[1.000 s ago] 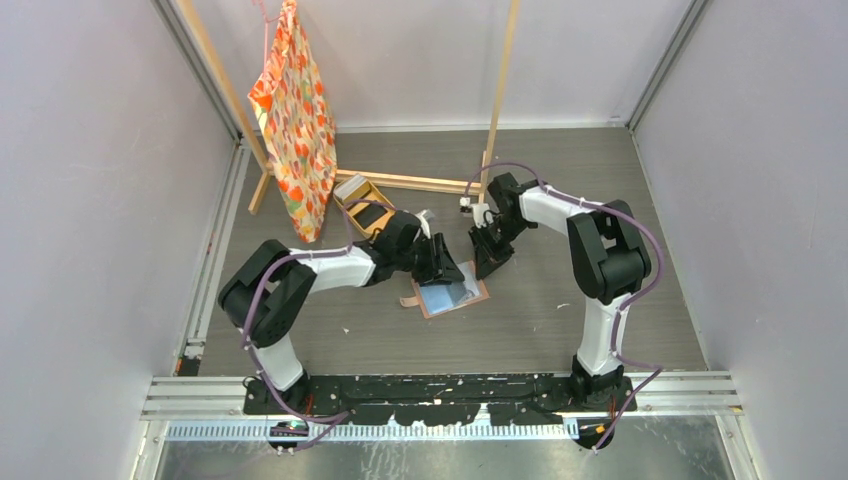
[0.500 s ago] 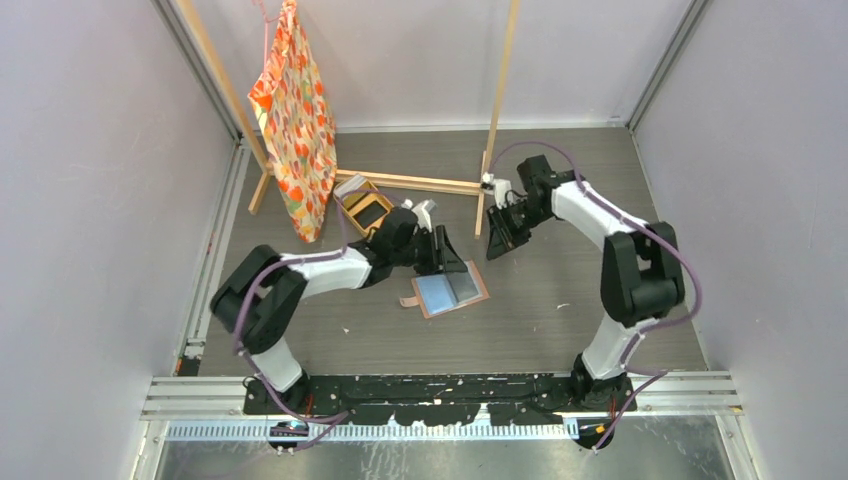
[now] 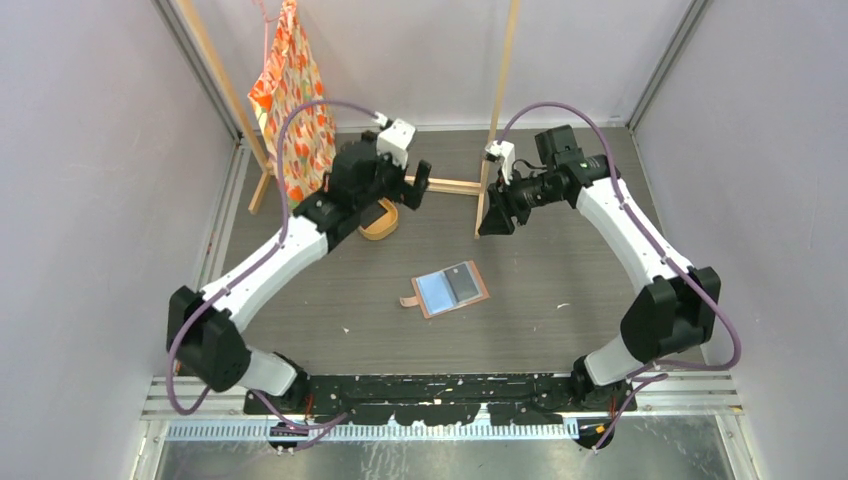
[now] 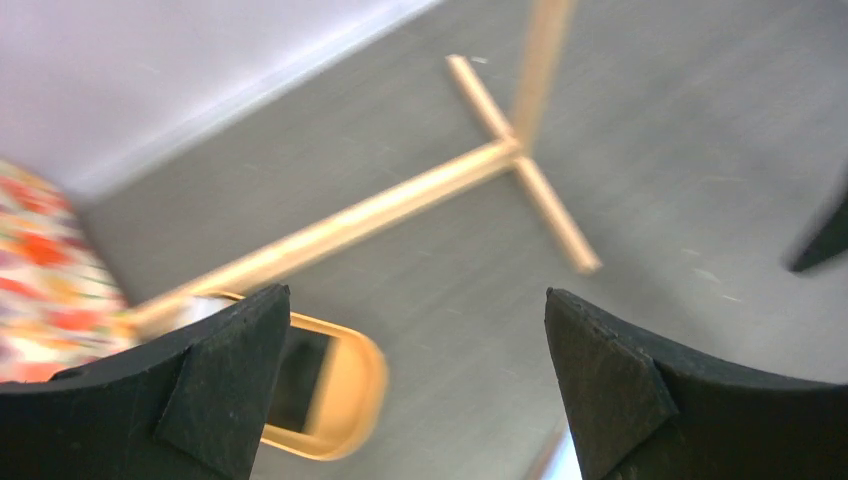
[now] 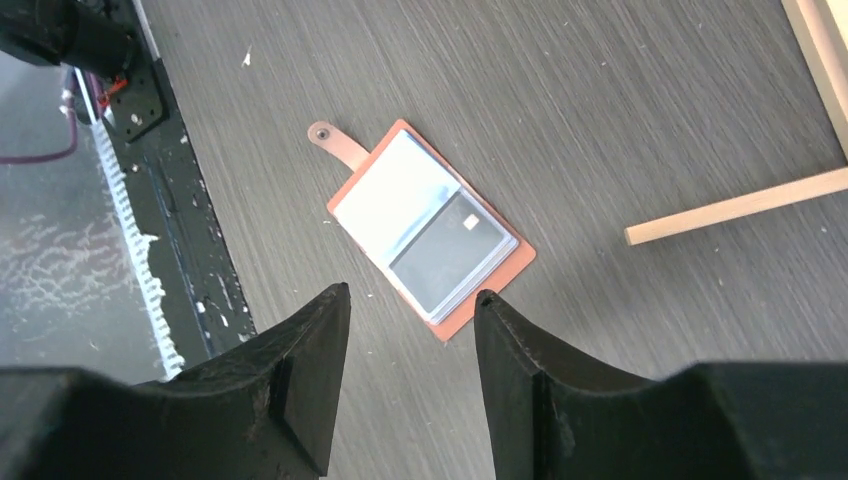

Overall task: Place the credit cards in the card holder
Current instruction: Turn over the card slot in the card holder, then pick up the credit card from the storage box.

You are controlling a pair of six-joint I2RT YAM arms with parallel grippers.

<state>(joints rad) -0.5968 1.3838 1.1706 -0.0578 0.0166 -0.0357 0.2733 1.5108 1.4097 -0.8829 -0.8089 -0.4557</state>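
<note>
The salmon card holder [image 3: 408,301] lies open and flat mid-table, with a pale pocket on its left and a dark grey credit card [image 3: 462,283] in its right pocket. From the right wrist, the card holder [image 5: 490,287] and that grey card [image 5: 447,252] lie below and beyond my fingertips. My right gripper [image 3: 492,220] [image 5: 412,291] hangs open and empty above the table, behind and right of the holder. My left gripper [image 3: 415,185] [image 4: 417,291] is open wide and empty, raised near the back. Below it a dark card [image 4: 303,378] lies in the tan tray [image 4: 360,395].
The oval tan tray [image 3: 380,226] sits at the back left, partly under my left arm. A wooden rack base [image 3: 440,185] [image 4: 400,205] with an upright post [image 3: 497,110] crosses the back. Orange patterned fabric [image 3: 295,110] hangs on the left. A rack foot [image 5: 740,205] lies behind the holder.
Both arms have lifted away from the card holder, leaving it open on the table. The left gripper swung back toward the tray and opened wide. The right gripper rose and opened.
</note>
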